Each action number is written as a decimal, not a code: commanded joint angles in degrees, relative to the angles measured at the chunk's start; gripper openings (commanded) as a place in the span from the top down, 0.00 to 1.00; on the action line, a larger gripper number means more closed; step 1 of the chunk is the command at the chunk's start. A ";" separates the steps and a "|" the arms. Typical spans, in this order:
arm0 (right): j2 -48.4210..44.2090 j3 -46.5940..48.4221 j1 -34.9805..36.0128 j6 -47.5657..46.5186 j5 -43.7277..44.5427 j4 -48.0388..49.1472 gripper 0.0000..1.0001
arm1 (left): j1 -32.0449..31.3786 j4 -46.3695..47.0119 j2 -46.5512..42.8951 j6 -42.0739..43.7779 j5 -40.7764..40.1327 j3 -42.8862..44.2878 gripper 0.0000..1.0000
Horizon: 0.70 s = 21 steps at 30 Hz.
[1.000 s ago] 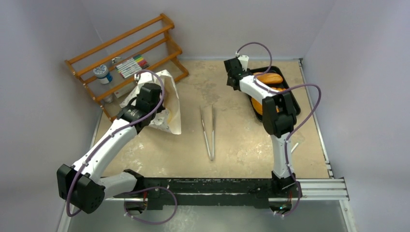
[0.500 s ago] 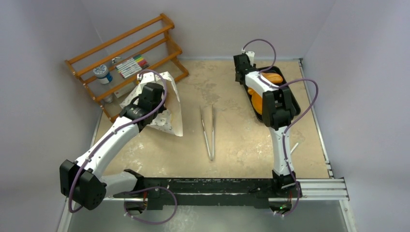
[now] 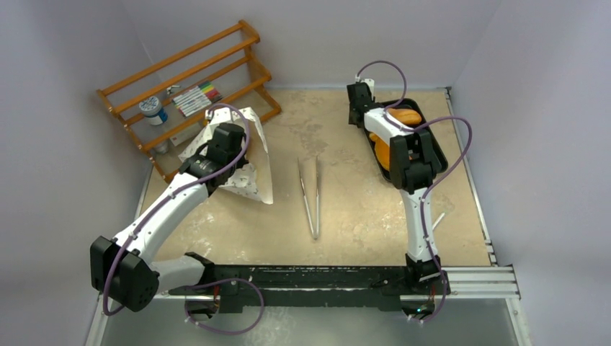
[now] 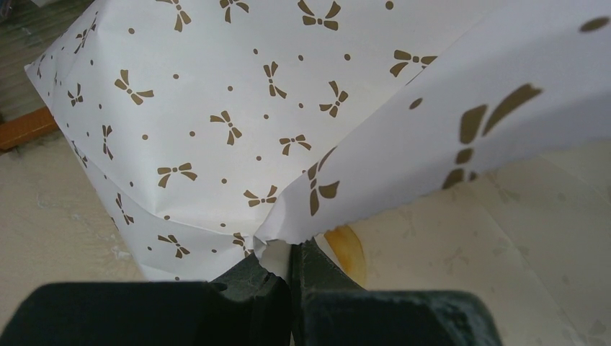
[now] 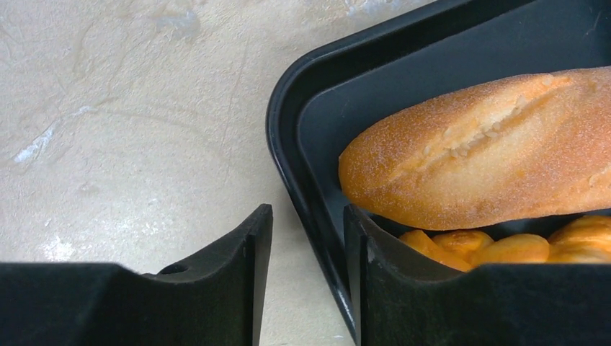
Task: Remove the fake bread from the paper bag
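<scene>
We judge the left gripper (image 4: 290, 254), clamped on the off-white bow-printed paper bag (image 4: 216, 108), props its mouth; right gripper (image 5: 306, 238), half-open, empty, over black tray (image 5: 432, 43).

Under the flap of the paper bag (image 4: 216, 108) only a golden sliver (image 4: 346, 247) shows, too little to name. The loaf (image 5: 475, 151) is cut off at 3 o'clock.

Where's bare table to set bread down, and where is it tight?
Bare tabletop lies between the paper bag and the tongs, and between the tongs and the black tray. Crowded: the tray, holding a long loaf and rolls, and the far-left corner, where the bag lies by the wooden rack.
</scene>
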 commanded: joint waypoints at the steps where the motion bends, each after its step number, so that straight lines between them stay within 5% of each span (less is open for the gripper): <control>1: 0.22 -0.20 -0.17 -1.62 -2.46 1.72 0.59 | 0.69 3.48 0.14 0.53 -0.89 2.89 1.00; 7: 1.96 1.51 -0.25 -3.22 -5.71 0.45 0.89 | 0.66 3.42 0.34 0.68 -1.50 2.98 1.00; 21: -4.70 -8.41 6.32 -19.12 -11.95 13.41 1.00 | 0.74 3.52 1.19 0.54 -1.41 3.63 1.00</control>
